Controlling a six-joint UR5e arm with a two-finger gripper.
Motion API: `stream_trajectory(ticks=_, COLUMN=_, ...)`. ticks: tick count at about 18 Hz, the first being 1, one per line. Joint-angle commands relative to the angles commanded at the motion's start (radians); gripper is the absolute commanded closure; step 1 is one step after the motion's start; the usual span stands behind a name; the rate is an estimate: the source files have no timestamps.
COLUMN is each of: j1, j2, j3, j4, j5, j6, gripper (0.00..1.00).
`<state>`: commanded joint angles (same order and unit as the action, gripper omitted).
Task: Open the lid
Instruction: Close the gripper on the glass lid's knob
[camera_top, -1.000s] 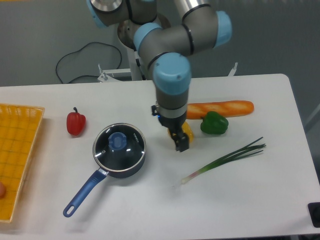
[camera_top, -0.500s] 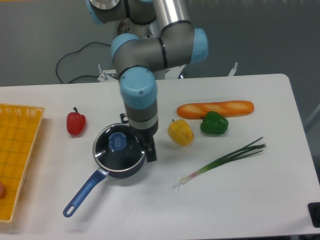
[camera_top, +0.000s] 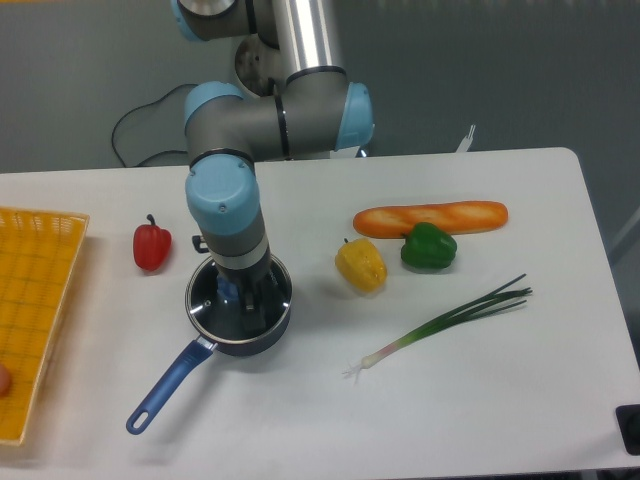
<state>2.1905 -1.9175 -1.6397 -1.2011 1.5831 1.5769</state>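
White worktop carries, toward its near-left corner, a dark saucepan (camera_top: 240, 335) with the lid (camera_top: 208, 300) seated on it. Directly above hovers the gripper (camera_top: 243, 296), hiding the blue knob; whether its fingers are spread or pinching cannot be told. Judged step: reaching for the knob. Next, closing squarely on it and lifting straight up. Farther back lies a red pepper (camera_top: 152, 246).
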Motion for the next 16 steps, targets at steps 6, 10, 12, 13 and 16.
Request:
stream_trajectory(ticks=6, j1=-0.020, j2=-0.002, j3=-0.003, j4=-0.002, j5=0.034, j6=-0.012, gripper=0.00)
stream_trajectory(ticks=10, j1=-0.029, j2=-0.003, j3=-0.014, j4=0.000, j5=0.040, j6=-0.018, gripper=0.00)
stream_trajectory(ticks=12, j1=-0.034, j2=0.000, j3=-0.017, j4=0.000, j5=0.057, j6=-0.032, gripper=0.00)
stream_trajectory(ticks=13, j1=-0.035, j2=0.002, j3=-0.017, j4=0.002, j5=0.057, j6=-0.038, gripper=0.03)
stream_trajectory(ticks=16, j1=-0.040, j2=0.000, j3=-0.017, j4=0.002, j5=0.057, j6=-0.057, gripper=0.07)
